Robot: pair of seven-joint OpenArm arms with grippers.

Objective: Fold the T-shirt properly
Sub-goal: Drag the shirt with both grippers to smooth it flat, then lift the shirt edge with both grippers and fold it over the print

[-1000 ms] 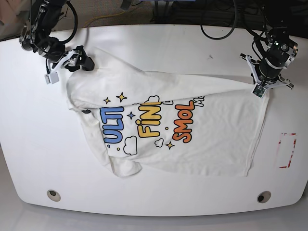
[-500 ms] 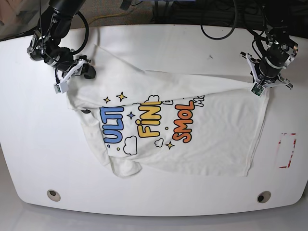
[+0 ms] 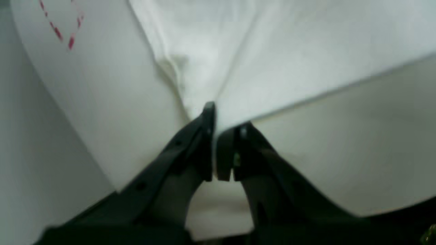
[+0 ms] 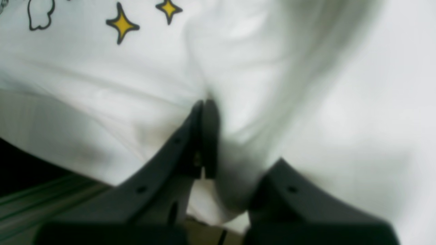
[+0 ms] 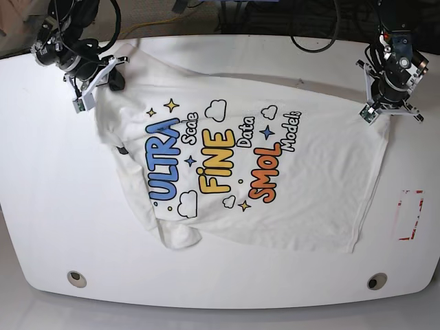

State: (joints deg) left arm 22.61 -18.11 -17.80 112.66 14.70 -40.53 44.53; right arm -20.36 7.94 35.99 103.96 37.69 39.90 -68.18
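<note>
The left gripper (image 3: 214,136) has its jaws pinched tight on the edge of the T-shirt (image 5: 275,185). The right gripper (image 4: 206,136) pinches the shirt too, near two yellow stars (image 4: 122,23). The shirt lies spread on the white table (image 5: 41,206), print up, held at both far corners.

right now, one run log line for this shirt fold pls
phase: spreading | left gripper: shut on T-shirt corner | right gripper: shut on T-shirt edge | print: face up | sleeve: bunched | table: white
</note>
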